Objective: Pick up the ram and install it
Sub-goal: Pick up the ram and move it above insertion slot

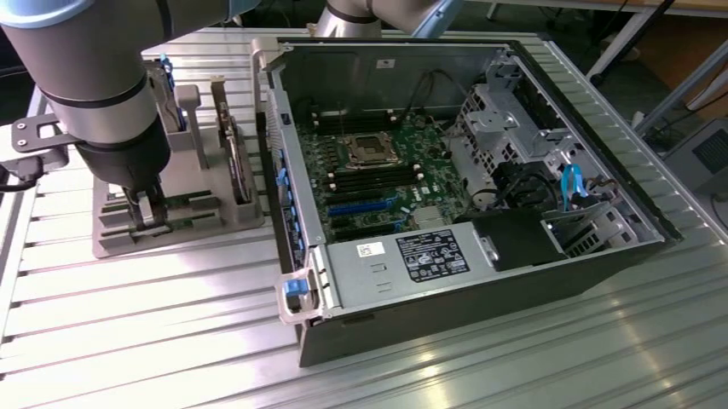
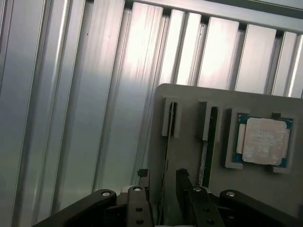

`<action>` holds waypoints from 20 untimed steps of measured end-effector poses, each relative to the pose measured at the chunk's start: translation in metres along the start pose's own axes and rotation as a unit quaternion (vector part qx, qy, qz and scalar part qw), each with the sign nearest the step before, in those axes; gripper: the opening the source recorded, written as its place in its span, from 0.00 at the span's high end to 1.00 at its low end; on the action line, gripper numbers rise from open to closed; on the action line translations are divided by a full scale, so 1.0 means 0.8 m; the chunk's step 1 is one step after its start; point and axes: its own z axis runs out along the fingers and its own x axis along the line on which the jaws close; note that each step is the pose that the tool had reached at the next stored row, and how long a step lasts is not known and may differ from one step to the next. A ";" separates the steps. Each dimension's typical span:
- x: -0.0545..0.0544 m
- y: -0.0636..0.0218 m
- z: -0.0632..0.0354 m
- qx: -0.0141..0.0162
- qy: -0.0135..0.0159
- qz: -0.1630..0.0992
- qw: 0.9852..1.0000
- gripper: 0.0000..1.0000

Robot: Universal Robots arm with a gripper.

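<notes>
At the exterior view's left, the pincer (image 1: 146,215) is hanging over the grey holder (image 1: 119,243), fingers parted and straddling the ram (image 2: 166,142), which is standing edge-up in its slot, ungripped. Centring before squeezing seems wise; the computer case (image 1: 455,170) is waiting rightward.

On the bench (image 1: 136,341), holder (image 1: 114,243) at the exterior view's left of the case (image 1: 455,319); ram (image 2: 166,156) and processor (image 2: 262,142) in the holder.
</notes>
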 end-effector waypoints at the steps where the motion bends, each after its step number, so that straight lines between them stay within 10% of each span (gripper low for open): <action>1: -0.002 0.000 0.000 0.000 0.000 0.000 1.000 0.64; 12: -0.005 0.002 0.009 0.000 0.000 0.002 1.000 0.64; 15: -0.005 0.002 0.009 0.000 0.000 0.002 1.000 0.84; 20: -0.004 0.002 0.008 0.000 0.000 0.002 1.000 0.87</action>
